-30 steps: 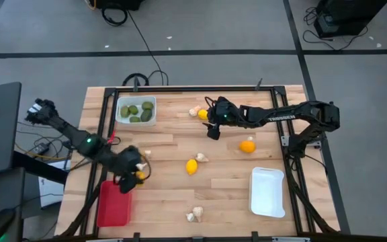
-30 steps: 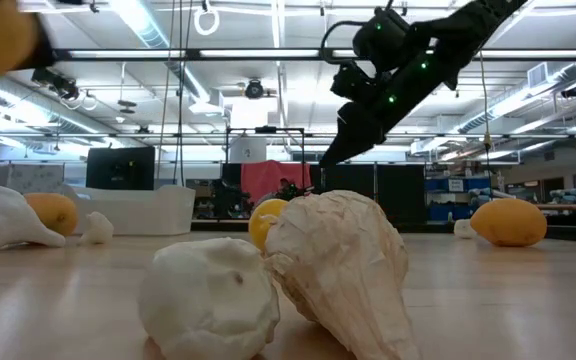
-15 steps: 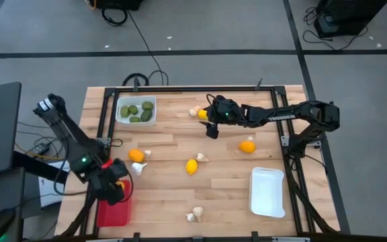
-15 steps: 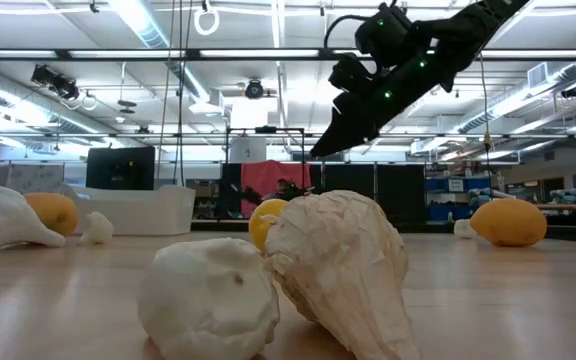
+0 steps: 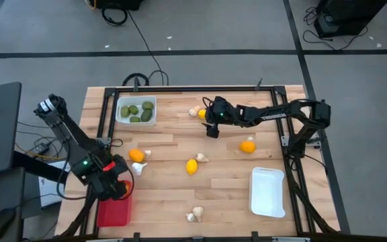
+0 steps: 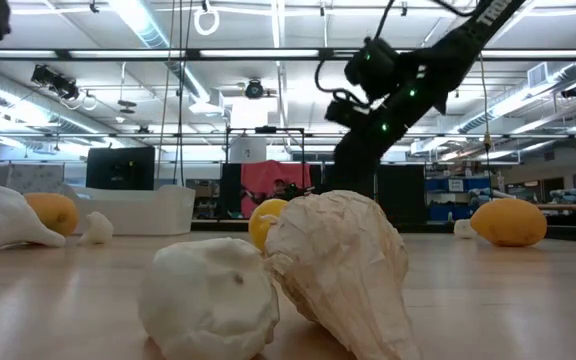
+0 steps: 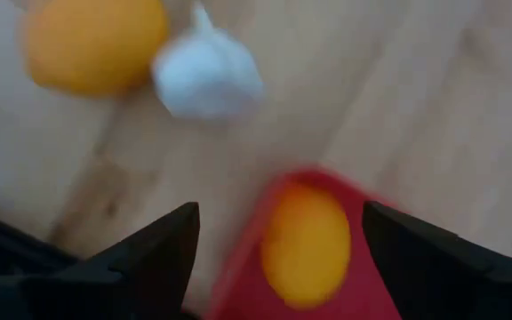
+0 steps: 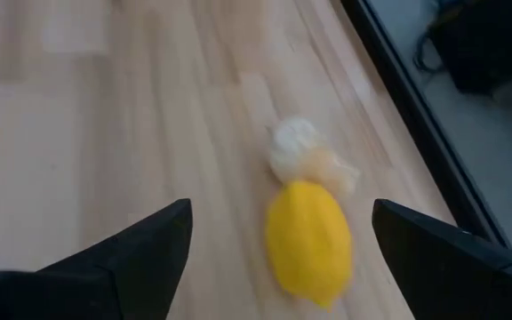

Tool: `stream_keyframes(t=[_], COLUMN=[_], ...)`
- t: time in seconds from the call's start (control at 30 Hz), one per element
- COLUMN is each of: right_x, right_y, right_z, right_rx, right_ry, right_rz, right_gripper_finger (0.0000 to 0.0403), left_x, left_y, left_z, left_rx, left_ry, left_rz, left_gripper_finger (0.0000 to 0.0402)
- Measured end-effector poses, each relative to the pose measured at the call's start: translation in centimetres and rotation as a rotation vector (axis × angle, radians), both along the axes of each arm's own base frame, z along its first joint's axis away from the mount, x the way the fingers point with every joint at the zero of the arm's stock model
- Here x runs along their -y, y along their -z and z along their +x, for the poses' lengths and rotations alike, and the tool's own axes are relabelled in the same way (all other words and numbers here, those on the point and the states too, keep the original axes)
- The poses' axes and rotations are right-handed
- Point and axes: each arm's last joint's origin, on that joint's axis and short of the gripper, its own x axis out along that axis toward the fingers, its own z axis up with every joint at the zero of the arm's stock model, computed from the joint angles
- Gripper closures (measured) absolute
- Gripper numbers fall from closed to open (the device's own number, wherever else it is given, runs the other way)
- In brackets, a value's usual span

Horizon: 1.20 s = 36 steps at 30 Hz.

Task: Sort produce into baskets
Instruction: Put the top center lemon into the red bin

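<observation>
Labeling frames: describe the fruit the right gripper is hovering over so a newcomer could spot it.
Start at the white tray of green fruits at the table's far left. Along that far edge toward the middle, the open right gripper hangs beside a yellow fruit. It alone touches a garlic piece on the far edge; the other yellow fruits lie nearer.

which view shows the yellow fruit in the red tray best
The left wrist view: the yellow fruit lies in the red tray, seen between the open left gripper's fingers. In the high view the gripper covers that end of the tray. The low and right wrist views don't show it.
</observation>
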Motion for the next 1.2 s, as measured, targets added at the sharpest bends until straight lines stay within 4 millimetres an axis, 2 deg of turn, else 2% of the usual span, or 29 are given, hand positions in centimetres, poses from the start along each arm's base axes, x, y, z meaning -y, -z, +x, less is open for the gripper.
stream_keyframes(t=[0.33,0.57,0.7,1.0,1.2], right_x=[4.7,6.0,6.2,6.0,4.1], right_y=[2.6,3.5,3.9,3.9,3.3], right_z=[-0.4,0.2,0.6,0.5,1.6], right_rx=[-0.025,-0.01,-0.018,-0.036,-0.007], right_ry=[0.105,0.045,0.049,0.063,-0.001], right_rz=[0.116,0.207,0.209,0.235,0.217], right_gripper_finger=[0.0043,0.0069,0.0104,0.0211,0.022], left_x=[-2.2,-2.6,-2.5,-1.9,-0.5], left_y=[-1.8,-2.2,-2.4,-2.6,-1.7], left_z=[-0.5,-0.4,-0.2,0.7,2.0], left_rx=[0.268,0.393,0.444,0.589,0.652], left_ry=[-0.089,-0.123,-0.136,-0.181,-0.205], left_rz=[0.117,0.193,0.209,0.244,0.294], left_gripper_finger=[0.0081,0.0081,0.0081,0.0081,0.0081])
